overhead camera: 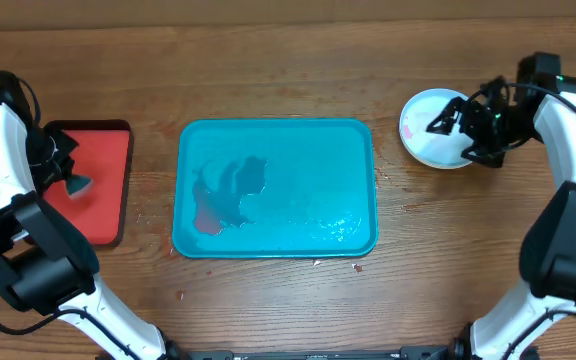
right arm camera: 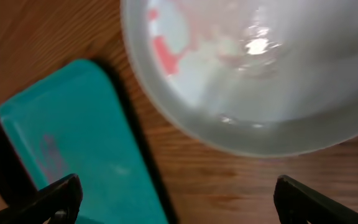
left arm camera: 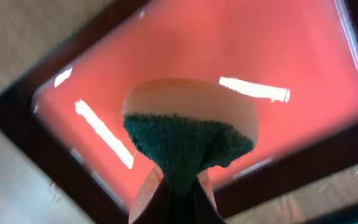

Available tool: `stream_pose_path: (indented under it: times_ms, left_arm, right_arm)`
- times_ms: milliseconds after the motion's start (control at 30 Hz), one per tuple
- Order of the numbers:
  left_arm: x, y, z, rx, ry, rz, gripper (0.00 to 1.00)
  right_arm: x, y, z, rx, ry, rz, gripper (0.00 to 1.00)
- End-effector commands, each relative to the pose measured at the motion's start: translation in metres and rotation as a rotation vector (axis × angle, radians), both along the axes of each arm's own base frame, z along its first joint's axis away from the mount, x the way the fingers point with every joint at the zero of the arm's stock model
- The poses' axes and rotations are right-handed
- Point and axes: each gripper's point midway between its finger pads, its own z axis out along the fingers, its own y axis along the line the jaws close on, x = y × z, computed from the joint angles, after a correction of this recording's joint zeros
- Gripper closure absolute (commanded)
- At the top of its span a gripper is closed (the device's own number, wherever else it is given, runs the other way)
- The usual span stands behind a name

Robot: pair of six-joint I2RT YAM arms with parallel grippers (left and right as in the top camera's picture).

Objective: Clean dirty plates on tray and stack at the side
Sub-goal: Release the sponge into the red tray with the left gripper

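White, red-smeared plate (overhead camera: 428, 128) sits on the right part of the bench (overhead camera: 288, 60), just under the wide-spread right fingers (right arm camera: 58, 198); left fingers (left arm camera: 142, 202) pinch the sponge (left arm camera: 188, 134) far left

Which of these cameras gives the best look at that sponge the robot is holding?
The left wrist view: the sponge shows large near the middle of the frame, pale top and dark green scrub side, pinched by the left gripper above the red tray. Overhead shows it only as a small speck. The right wrist view misses it.
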Motion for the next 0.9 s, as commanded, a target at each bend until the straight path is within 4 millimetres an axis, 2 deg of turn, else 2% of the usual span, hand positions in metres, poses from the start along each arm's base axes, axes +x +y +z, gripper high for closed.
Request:
stream_pose_path:
  times_ms: [0, 200, 267, 300, 333, 367, 567, 700, 800, 867]
  left_arm:
    - [0.004, 0.000, -0.026, -0.025, 0.033, -0.038, 0.95]
    - [0.019, -0.018, -0.046, -0.143, -0.012, -0.139, 0.95]
    - [0.023, -0.022, -0.048, -0.168, -0.031, -0.174, 0.88]
    - [0.024, -0.023, -0.048, -0.170, -0.033, -0.175, 0.72]
    - [0.024, -0.023, -0.048, -0.170, -0.034, -0.175, 0.48]
    - [0.024, -0.023, -0.048, -0.170, -0.033, -0.175, 0.33]
    - [0.020, -0.018, -0.040, -0.176, -0.038, -0.155, 0.35]
    - [0.022, -0.013, -0.009, -0.198, -0.100, -0.136, 0.32]
    - [0.027, -0.016, 0.031, -0.239, -0.205, -0.169, 0.32]
    - [0.031, -0.023, 0.061, -0.265, -0.297, -0.233, 0.28]
  right_arm:
    - [-0.006, 0.038, 0.053, 0.022, -0.144, 0.107, 0.00]
    - [-0.023, 0.096, 0.097, 0.015, -0.274, 0.259, 0.00]
    - [-0.027, 0.113, 0.110, 0.018, -0.321, 0.297, 0.00]
    - [-0.030, 0.122, 0.117, 0.021, -0.348, 0.320, 0.00]
    - [-0.033, 0.130, 0.124, 0.024, -0.372, 0.342, 0.00]
    - [-0.038, 0.138, 0.131, 0.027, -0.394, 0.365, 0.00]
    - [-0.064, 0.163, 0.159, 0.042, -0.465, 0.441, 0.00]
    - [-0.080, 0.166, 0.185, 0.042, -0.548, 0.459, 0.00]
    - [-0.090, 0.157, 0.205, 0.000, -0.615, 0.438, 0.00]
    - [-0.096, 0.150, 0.215, -0.034, -0.649, 0.421, 0.00]
